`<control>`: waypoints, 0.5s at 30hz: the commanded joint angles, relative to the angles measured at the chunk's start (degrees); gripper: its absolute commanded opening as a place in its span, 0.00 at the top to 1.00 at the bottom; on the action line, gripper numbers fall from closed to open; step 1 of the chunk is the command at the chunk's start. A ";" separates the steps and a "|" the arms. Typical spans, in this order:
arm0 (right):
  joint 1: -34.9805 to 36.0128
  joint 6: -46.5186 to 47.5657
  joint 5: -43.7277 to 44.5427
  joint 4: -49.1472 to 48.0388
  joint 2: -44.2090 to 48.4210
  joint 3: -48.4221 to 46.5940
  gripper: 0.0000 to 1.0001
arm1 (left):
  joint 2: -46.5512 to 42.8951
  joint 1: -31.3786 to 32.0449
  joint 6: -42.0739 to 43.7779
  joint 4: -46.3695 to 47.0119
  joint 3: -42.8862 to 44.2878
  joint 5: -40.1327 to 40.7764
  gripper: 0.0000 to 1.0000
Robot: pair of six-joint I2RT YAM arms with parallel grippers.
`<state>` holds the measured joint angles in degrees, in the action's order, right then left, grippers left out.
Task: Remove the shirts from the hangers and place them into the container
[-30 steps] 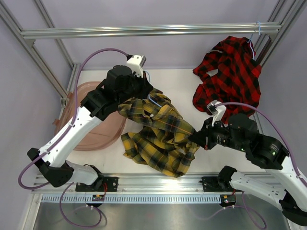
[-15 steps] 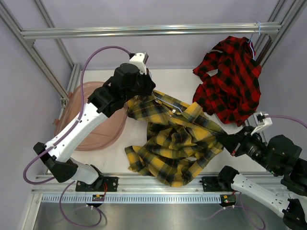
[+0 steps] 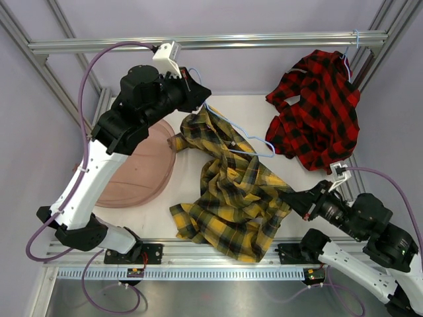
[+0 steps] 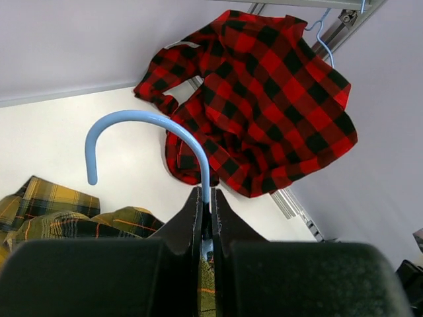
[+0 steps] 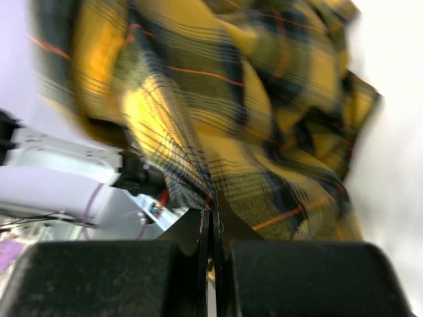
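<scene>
We see the yellow-and-black shirt stretched across the middle of the table. Its upper part hangs from a light-blue hanger, and its lower folds lie on the surface near the front edge. The hanger's right shoulder sticks out bare of cloth, while its left side is under the fabric.

The left gripper is raised above the far side of the table, its jaws closed tight on the hanger's stem just below the hook. The right gripper is well above the table at the front right, its jaws pinched shut on an edge of the yellow-and-black shirt, with the cloth drawn taut toward it.

The container sits on the left of the table, partly beneath the left arm, just beside the shirt, and we see no cloth in it.

At the far right the red-and-black shirt hangs on the second hanger, which is hooked over the frame rail.
</scene>
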<state>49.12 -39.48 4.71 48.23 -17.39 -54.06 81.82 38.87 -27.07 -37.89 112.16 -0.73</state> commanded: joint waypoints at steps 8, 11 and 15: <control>0.27 4.50 -8.50 -2.08 -17.57 -5.78 1.00 | -0.61 1.36 -1.06 9.32 -5.88 -23.08 1.00; 0.27 7.48 -4.99 -1.21 -24.52 -10.25 0.85 | -2.45 4.97 4.29 6.87 -9.92 -20.37 1.00; 0.27 11.26 2.48 5.29 -30.07 -19.92 0.53 | -6.58 5.77 8.77 5.64 -17.73 -17.64 1.00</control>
<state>49.15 -33.08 1.61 50.02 -48.34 -65.36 80.20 44.47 -23.14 -33.47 98.19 -17.12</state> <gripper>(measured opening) 0.403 0.046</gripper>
